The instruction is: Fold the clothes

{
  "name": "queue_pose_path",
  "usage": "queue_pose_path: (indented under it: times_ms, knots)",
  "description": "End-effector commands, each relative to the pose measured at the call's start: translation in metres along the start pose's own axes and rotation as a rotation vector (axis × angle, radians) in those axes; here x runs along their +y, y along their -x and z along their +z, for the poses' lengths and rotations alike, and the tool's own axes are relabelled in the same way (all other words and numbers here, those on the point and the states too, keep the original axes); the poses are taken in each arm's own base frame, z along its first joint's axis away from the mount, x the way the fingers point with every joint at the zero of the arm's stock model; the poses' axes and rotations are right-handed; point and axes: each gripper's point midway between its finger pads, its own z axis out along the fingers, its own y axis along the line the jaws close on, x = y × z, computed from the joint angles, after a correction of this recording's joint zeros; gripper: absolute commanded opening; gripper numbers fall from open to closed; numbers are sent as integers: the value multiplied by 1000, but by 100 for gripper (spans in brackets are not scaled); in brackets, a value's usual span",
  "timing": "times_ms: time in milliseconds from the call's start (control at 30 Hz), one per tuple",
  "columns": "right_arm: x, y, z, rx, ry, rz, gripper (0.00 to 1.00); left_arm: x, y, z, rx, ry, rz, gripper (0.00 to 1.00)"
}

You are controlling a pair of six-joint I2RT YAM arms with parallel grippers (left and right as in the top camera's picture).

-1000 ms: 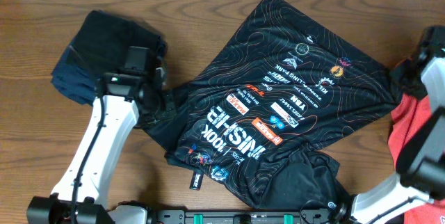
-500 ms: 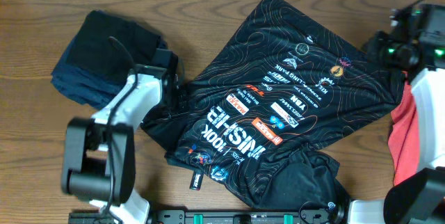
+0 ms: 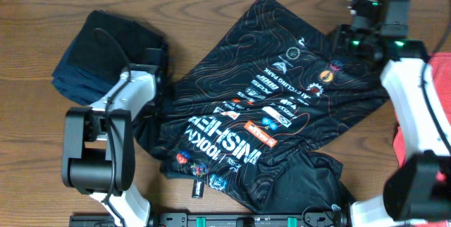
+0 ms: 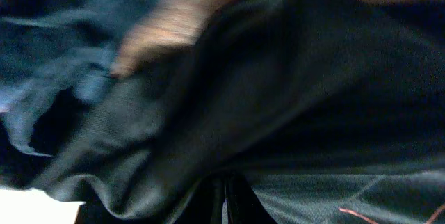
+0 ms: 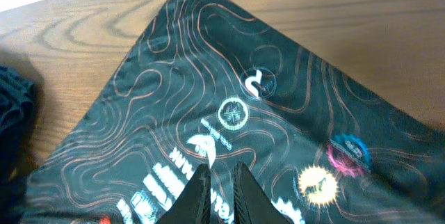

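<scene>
Both arms have swung since a second ago: the right arm has reached in from the worktop's right edge over the jersey's upper right part, and the left arm now points at the jersey's left edge. Meanwhile the garment has slid a little to the left.

Seen from overhead, a black sports jersey (image 3: 261, 107) with thin orange contour lines and white sponsor logos lies spread diagonally across the middle of a brown wooden worktop (image 3: 211, 8). One corner points to the far edge. Large white "FINISHER" lettering reads upside down near the front edge. Its lower right part is bunched into dark folds, and a small black label (image 3: 198, 187) sticks out at the front hem.

The left hand (image 4: 222, 200) is closed on a rumpled fold of the jersey's black fabric; its close-up camera view is blurred and dark. The right hand (image 5: 221, 182) hovers over the printed logos with its fingers narrow, a slim gap between them and nothing in it.

A pile of dark navy clothes (image 3: 91, 51) sits at the far left, just beside the left arm. A coral-red T-shirt (image 3: 444, 68) shows at the right edge, partly behind the right arm.
</scene>
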Motion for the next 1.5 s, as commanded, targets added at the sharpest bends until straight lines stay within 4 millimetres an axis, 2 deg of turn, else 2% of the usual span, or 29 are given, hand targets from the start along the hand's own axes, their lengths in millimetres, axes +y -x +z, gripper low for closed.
queue_pose_path:
  times_ms: [0,133,167,200,267,333,500,600,667,767,900,1000,1067,1167,1233,1333,1467]
  knots:
    - [5,-23,58,72,3,42,9,-3,-2,3,49,-56,2,10]
    - [8,-32,116,68,29,72,6,-11,-8,-9,69,-118,5,17]
    - [7,-34,125,65,32,70,5,-11,-9,-13,70,-124,4,17]
    - [4,-36,135,62,30,84,5,-10,-11,-17,70,-127,5,23]
    - [-2,-42,152,61,26,110,4,-10,-14,-28,68,-144,4,26]
    - [-13,-46,166,53,-4,121,3,-11,-17,-40,59,-174,2,30]
    - [-56,-61,192,38,-172,156,1,-24,-19,-80,-5,-327,15,45]
    - [-88,-68,192,41,-289,174,1,-28,-18,-106,-64,-398,15,51]
    - [-117,-71,182,46,-396,194,1,-27,-18,-118,-99,-424,16,53]
    - [-171,-79,156,75,-580,242,1,-25,-18,-131,-137,-440,16,55]
    - [-236,-99,118,149,-715,355,1,-25,-18,-134,-149,-444,15,55]
    - [-267,-108,93,181,-731,451,1,-26,-19,-134,-146,-446,19,55]
    - [-281,-106,76,174,-721,510,1,-29,-20,-135,-147,-448,31,55]
    - [-282,-87,55,134,-646,530,1,-41,-22,-137,-157,-455,79,55]
    - [-267,-64,41,90,-557,491,5,-54,-22,-138,-176,-464,138,55]
    - [-233,-27,15,13,-443,407,15,-79,-18,-134,-203,-479,206,54]
    - [-184,11,-30,-97,-333,354,17,-123,-14,-119,-203,-538,287,32]
